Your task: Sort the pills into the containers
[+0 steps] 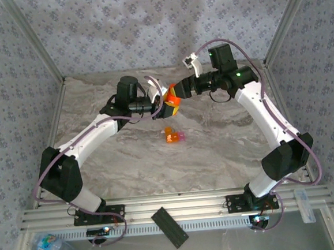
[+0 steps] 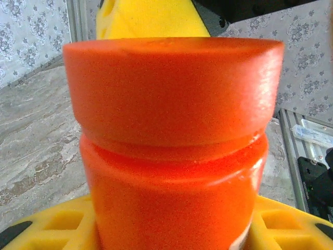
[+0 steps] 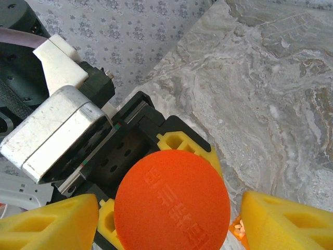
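Note:
The orange pill bottle [image 1: 173, 101] hangs above the table with its cap on, and my left gripper [image 1: 166, 105] is shut on its body. In the left wrist view the pill bottle [image 2: 171, 156] stands between the yellow fingers [image 2: 47, 229]. My right gripper [image 1: 180, 92] comes in from the right. Seen from the right wrist, the right gripper [image 3: 170, 202] is open and straddles the round cap [image 3: 171, 200], a narrow gap at each pad. The small orange compartment with its pink piece [image 1: 172, 137] lies on the table below; the right wrist view shows white pills [image 3: 238, 229] inside it.
A black flat bar [image 1: 170, 226] lies across the front rail. A plastic water bottle [image 1: 55, 249] sits at the near left corner. Patterned walls and metal posts close in the marble table [image 1: 226, 138] on three sides. The left wrist's camera housing [image 3: 52, 130] is close behind the cap.

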{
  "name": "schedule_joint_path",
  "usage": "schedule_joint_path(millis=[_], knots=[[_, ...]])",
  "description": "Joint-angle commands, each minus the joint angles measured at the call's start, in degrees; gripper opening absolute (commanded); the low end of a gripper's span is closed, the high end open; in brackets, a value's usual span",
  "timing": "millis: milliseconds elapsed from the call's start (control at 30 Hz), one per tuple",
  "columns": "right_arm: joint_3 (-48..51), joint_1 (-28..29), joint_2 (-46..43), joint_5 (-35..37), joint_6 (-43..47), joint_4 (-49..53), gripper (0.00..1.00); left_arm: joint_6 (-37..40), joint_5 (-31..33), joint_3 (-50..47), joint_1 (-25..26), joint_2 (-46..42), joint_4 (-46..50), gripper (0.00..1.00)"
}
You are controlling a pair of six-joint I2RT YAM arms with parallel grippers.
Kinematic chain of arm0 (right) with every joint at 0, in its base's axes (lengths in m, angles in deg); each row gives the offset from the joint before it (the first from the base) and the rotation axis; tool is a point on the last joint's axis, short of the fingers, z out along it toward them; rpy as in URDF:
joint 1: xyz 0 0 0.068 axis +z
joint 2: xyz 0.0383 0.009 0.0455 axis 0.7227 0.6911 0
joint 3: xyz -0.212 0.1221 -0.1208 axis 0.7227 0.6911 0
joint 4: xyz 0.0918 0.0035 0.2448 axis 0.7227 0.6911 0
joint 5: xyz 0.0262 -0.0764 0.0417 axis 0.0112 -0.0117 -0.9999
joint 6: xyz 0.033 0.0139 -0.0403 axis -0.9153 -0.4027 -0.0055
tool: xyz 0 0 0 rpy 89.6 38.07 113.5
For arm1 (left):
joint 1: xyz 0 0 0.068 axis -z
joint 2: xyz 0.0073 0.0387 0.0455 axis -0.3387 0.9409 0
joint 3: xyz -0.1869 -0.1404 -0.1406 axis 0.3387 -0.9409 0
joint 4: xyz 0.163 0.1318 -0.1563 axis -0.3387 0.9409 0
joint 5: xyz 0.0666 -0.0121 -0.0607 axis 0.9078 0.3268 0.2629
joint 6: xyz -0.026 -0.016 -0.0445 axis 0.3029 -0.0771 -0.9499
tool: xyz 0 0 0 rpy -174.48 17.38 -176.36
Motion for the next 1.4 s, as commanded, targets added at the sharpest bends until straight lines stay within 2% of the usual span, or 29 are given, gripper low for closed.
schedule_joint_path(millis=[0,200,267,367,467,800,1000,1100,1133,1233,1367], knots=[[0.26,0.31,0.47,-1.4,1.22,1.14,0.69,0.92,-2.22,2.22,-0.49,0.19,-0.83,0.0],[0.83,0.35,0.56,-1.63,0.79,0.43,0.48,0.87,-2.3,2.23,-0.52,0.35,-0.96,0.0],[1.14,0.55,0.56,-1.23,0.38,0.15,0.44,0.83,-2.23,2.24,-0.52,0.33,-1.01,0.0],[2.07,1.34,0.48,1.38,-0.98,-0.53,0.43,0.41,-2.03,2.41,-0.48,0.32,-1.46,0.0],[2.77,2.61,0.92,7.19,-4.95,-1.13,0.41,-0.48,-0.66,2.33,-0.38,-0.02,-2.72,0.0],[5.16,8.42,2.94,25.01,-24.62,-6.34,0.41,-0.49,9.06,1.13,1.01,-0.34,-5.83,0.0],[5.89,9.69,3.12,27.28,-28.3,-9.09,0.42,-1.56,11.29,0.34,1.25,0.59,-7.62,0.0],[5.72,9.34,2.44,26.41,-27.58,-8.49,0.44,-2.32,11.34,0.3,1.24,0.97,-8.14,0.0],[5.78,8.92,1.88,25.9,-27.02,-8.77,0.48,-2.75,11.51,0.29,1.2,1.13,-8.34,0.0],[6.42,6.47,-0.88,24.36,-25.43,-8.83,0.69,-5.09,11.57,0.08,0.49,1.71,-10.05,0.0],[10.04,1.21,-6.58,15.94,-21.78,-11.21,0.95,-8.1,9.74,-0.01,-0.83,2.86,-12.39,0.0]])
